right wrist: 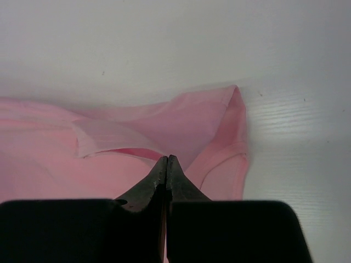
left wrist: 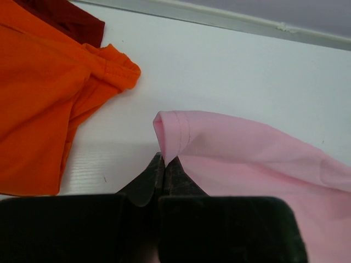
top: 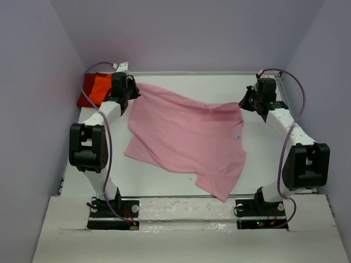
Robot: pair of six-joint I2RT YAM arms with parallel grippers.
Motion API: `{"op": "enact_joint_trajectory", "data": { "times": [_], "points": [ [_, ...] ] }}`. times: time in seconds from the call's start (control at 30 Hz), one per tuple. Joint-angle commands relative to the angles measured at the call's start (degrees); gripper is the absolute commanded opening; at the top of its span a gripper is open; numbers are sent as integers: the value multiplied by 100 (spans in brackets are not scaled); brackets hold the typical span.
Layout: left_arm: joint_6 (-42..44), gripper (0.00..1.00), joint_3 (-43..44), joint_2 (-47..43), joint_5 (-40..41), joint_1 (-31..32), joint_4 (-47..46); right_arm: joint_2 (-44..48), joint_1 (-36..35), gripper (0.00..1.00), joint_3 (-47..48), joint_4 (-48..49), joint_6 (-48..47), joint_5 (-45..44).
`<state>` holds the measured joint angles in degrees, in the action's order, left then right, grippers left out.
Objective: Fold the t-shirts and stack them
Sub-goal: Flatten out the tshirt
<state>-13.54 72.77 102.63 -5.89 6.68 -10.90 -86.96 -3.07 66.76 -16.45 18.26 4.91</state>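
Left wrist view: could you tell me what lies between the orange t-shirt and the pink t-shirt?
Only bare white table; the left wrist view shows the orange t-shirt and pink t-shirt apart.

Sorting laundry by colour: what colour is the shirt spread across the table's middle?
The shirt is light pink; the top external view shows it best.

The pink t-shirt is seen as soft, matt cloth with stitched hems, as are the orange t-shirt and the dark red t-shirt at upper left. The table is seen as smooth and slightly glossy.
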Motion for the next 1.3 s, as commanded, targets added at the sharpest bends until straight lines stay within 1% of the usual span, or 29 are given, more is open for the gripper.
{"op": "enact_joint_trajectory", "data": {
  "times": [0.0, 0.07, 0.17, 0.33, 0.47, 0.53, 0.67, 0.77, 0.83, 0.87, 0.97, 1.0, 1.1, 1.17, 1.27],
  "points": [
    [36, 0, 210, -595, 211, -35, -212, 92, -18, 0, 504, 37, 11, -34],
    [1, 0, 307, -560, 176, -35, -89, 82, -18, 0, 522, 28, 46, 97],
    [-69, 0, 71, -569, 167, -35, -229, 214, -18, 0, 321, 80, 99, 151],
    [-166, 0, -298, -253, 167, -35, -18, 416, -18, 0, -224, 98, 125, 28],
    [-359, 0, -474, 20, 167, -52, 52, 653, -18, 0, -690, 177, 239, 124],
    [-430, 0, -518, 55, 115, -52, 26, 776, -18, 0, -953, 203, 266, 151],
    [-500, 0, -528, -58, -52, -35, -62, 996, -18, 0, -1148, 212, 195, 81],
    [-466, 0, -475, -549, -166, -17, -53, 1136, -18, 0, -965, 238, 213, 264],
    [-352, 0, -422, -1094, -97, 9, 87, 1216, -18, 0, -823, 221, 213, 370],
    [-325, 0, -378, -1522, -88, 9, 192, 1312, -18, 0, -666, 134, 204, 440],
    [-298, 0, -325, -2219, -105, 53, 307, 1471, -18, 0, -428, -33, 161, 502],
    [-298, 0, -290, -2595, -123, 70, 386, 1576, -18, 0, -323, -43, 160, 494],
    [-272, 0, -1, -3133, -184, 158, 640, 1612, -18, 0, -129, -174, 116, 502],
    [-202, 0, 271, -3353, -158, 211, 930, 1647, -18, 0, -111, -201, 116, 494],
    [-97, 0, 483, -3512, -80, 211, 1098, 1805, -18, 0, -111, -192, 160, 511]
  ]
}}
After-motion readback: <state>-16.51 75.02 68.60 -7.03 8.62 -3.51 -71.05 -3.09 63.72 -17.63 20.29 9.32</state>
